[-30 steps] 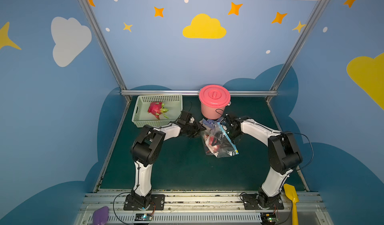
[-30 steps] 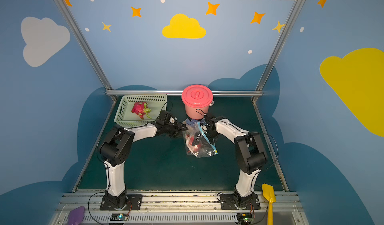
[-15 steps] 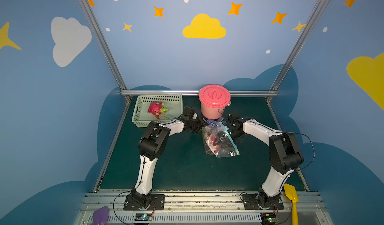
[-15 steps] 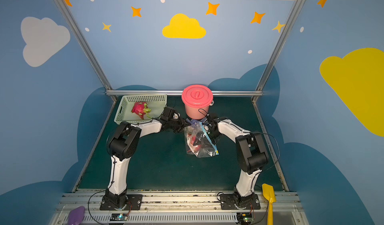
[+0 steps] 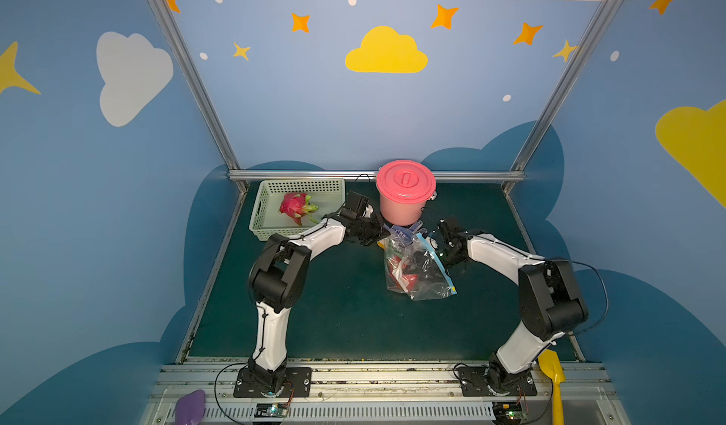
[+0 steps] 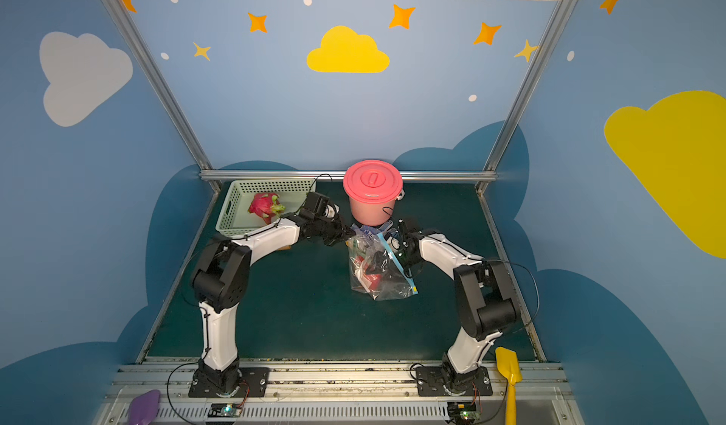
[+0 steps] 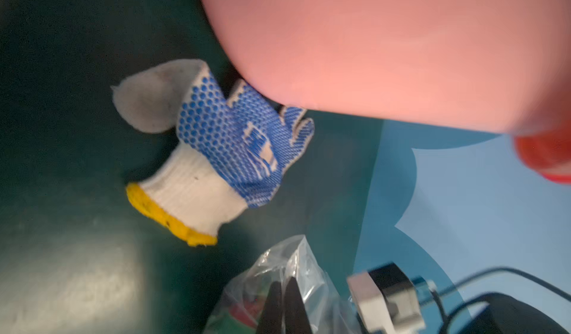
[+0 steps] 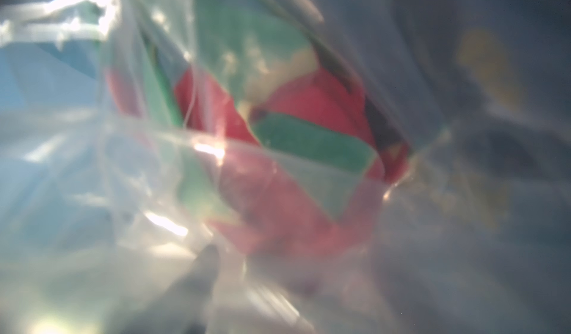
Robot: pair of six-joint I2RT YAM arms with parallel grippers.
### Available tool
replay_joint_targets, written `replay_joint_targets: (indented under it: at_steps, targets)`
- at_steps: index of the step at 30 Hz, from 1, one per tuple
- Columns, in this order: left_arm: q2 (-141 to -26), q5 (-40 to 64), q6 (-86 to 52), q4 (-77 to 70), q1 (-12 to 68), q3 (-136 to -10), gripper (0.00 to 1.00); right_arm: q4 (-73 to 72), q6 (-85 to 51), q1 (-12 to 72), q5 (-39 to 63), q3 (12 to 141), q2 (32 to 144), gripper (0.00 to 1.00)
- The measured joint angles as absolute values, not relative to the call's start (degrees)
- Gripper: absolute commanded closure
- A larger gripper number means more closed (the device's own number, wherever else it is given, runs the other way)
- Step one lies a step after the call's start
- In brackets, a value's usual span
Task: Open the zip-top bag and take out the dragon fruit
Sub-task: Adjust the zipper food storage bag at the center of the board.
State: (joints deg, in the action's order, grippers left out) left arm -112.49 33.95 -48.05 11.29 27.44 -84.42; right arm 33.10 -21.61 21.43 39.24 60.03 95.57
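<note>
The clear zip-top bag [image 5: 422, 281] [image 6: 387, 285] stands crumpled mid-table, its light-blue zip strip [image 5: 432, 258] running down its right side. A red and green dragon fruit [image 5: 404, 273] [image 8: 309, 116] shows inside it. My left gripper [image 5: 379, 238] [image 7: 282, 283] is shut on a fold of the bag's film [image 7: 278, 255] at its upper left corner. My right gripper [image 5: 438, 238] is at the bag's upper right, by the strip. In the right wrist view, film covers the lens. One finger [image 8: 210, 261] shows dimly far off centre, so the jaws stand apart.
A lidded pink bucket [image 5: 405, 191] stands just behind the bag, with a blue-dotted work glove [image 5: 402, 232] [image 7: 231, 144] at its foot. A green basket [image 5: 267, 222] at back left holds another dragon fruit [image 5: 298, 207]. A yellow shovel [image 5: 552, 368] and a purple thing [image 5: 190, 405] lie by the front rail.
My left arm reached right to the bag's corner and its jaws closed on the film. The right jaws have spread wider beside the zip strip.
</note>
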Motion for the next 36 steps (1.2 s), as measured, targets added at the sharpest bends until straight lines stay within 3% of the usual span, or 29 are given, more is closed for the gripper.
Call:
replay_joint_targets:
  at_steps: [6,15,27,28,29,30,32,36]
  targets:
    - [-99.24,32.12,-44.71,22.79,30.15,-90.37,0.95,13.65,-31.42,21.41,43.92,50.70,90.72,0.20]
    - [-96.38,27.44,-40.88,37.08,32.99,-98.91,0.95,-7.40,-40.05,24.16,47.88,45.87,91.05,0.18]
    - [-97.43,28.93,-40.62,39.11,32.23,-91.96,0.94,-14.50,-43.13,27.20,47.97,44.73,92.73,0.17]
    - [-97.38,28.67,-40.07,39.20,31.92,-91.39,0.79,-14.02,-42.87,27.20,47.66,44.73,93.21,0.18]
    - [-97.30,28.08,-39.53,39.11,31.53,-90.54,0.52,-13.26,-42.52,27.18,47.40,44.77,93.76,0.18]
    - [-97.21,27.64,-38.87,38.89,31.20,-89.78,0.42,-12.49,-42.13,27.18,47.18,44.91,94.21,0.18]
    - [-96.97,25.96,-37.89,38.61,30.15,-87.72,0.27,-10.74,-41.36,27.18,46.61,45.78,95.98,0.18]
    - [-97.65,24.51,-36.64,37.47,26.68,-86.67,0.21,-9.04,-40.14,27.22,45.82,48.03,100.09,0.18]
